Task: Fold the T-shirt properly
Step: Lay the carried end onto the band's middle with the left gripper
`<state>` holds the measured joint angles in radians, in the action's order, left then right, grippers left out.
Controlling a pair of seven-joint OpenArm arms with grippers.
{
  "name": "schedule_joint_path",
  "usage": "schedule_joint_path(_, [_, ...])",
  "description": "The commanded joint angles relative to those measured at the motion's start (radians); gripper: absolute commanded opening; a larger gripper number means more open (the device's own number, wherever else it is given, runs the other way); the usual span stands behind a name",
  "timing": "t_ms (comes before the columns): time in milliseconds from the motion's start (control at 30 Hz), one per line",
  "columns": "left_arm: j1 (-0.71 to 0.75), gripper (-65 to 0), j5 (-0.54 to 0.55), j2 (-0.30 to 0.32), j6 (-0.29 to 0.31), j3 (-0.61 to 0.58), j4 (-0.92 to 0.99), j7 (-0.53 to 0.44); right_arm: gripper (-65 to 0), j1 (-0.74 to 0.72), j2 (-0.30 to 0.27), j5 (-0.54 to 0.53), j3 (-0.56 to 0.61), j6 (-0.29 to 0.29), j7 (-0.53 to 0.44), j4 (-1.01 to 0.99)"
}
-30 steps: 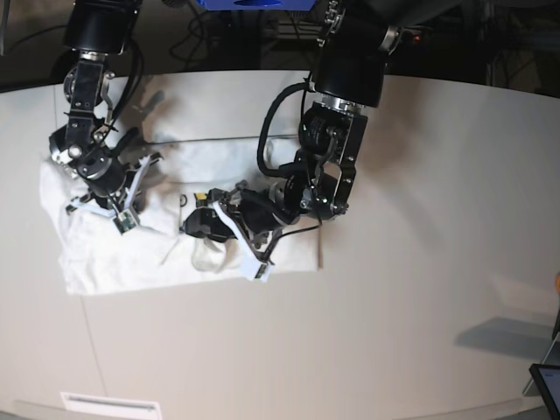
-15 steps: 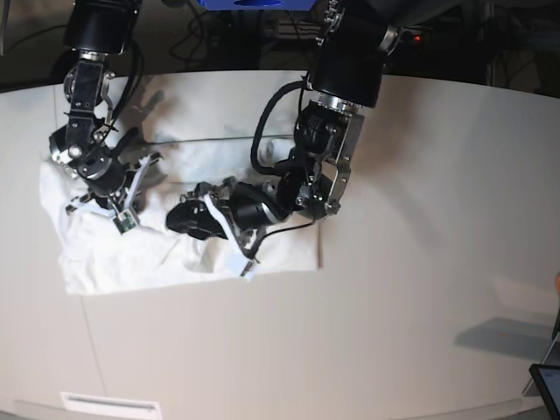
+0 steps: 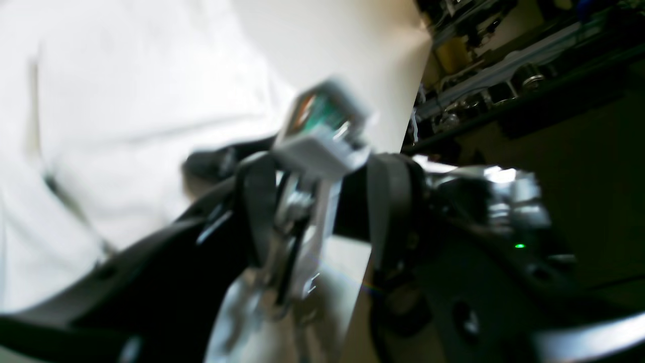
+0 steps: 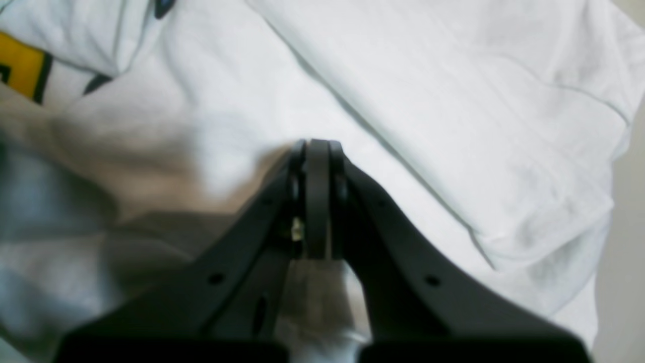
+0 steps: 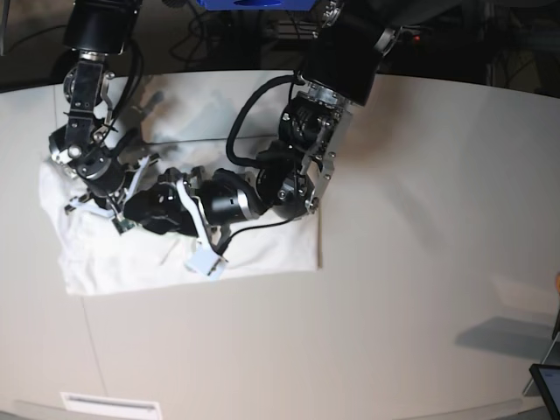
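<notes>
Base view: T-shirt (image 5: 262,254) lies under both arms; right gripper (image 4: 316,151) clenched

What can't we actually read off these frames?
- Left gripper, base view: its black fingers are in view, but whether it holds the T-shirt is unclear.
- Left wrist view: motion blur, but jaws visibly partly open.
- Shirt print: only a yellow corner shows in the right wrist view, rest folded under.
- Right gripper: cloth between the shut jaws not visible.

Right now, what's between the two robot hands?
In the base view, only rumpled white T-shirt lies between the right gripper and left gripper; they nearly meet.
</notes>
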<state>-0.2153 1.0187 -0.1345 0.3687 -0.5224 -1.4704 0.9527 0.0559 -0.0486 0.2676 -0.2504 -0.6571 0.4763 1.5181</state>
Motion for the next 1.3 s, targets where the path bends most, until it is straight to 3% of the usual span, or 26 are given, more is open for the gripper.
schedule_joint_path(0, [-0.029,-42.0,0.027,-0.006,0.013,0.003,-0.057,-0.024,-63.4,0.003,-0.001,0.026,0.003,-0.014,0.046,-0.009])
schedule_joint_path(67, [-0.031,-51.6,0.025,0.025,-0.037,0.006,-0.121,-0.024,-63.4,0.003,-0.001,0.026,0.003,-0.014,0.046,-0.021])
schedule_joint_path(133, [-0.029,-65.0,0.025,0.065,-0.126,0.008,-0.189,-0.025,-63.4,0.003,-0.001,0.026,0.004,-0.014,0.046,-0.029])
schedule_joint_path(267, [-0.006,-65.0,0.025,0.157,-0.316,0.014,-0.237,-0.027,-63.4,0.003,-0.001,0.026,0.003,-0.014,0.046,-0.031])
schedule_joint_path(333, [0.021,-65.0,0.024,0.189,-0.371,0.052,-0.235,-0.027,-63.4,0.003,-0.001,0.026,0.001,-0.014,0.046,-0.029])
schedule_joint_path(567, [0.099,-65.0,-0.088,0.210,-0.376,0.193,-0.229,-0.025,-63.4,0.005,-0.001,0.026,0.003,-0.014,0.049,-0.027])
schedule_joint_path(933, [0.084,-65.0,-0.131,0.203,-0.376,0.198,-0.082,-0.028,-63.4,0.005,-0.001,0.026,0.004,-0.014,0.088,-0.020])
schedule_joint_path(1267, [0.070,-65.0,-0.122,0.129,-0.373,0.144,-0.049,-0.039,-63.4,0.003,-0.001,0.026,0.004,-0.014,0.088,-0.020])
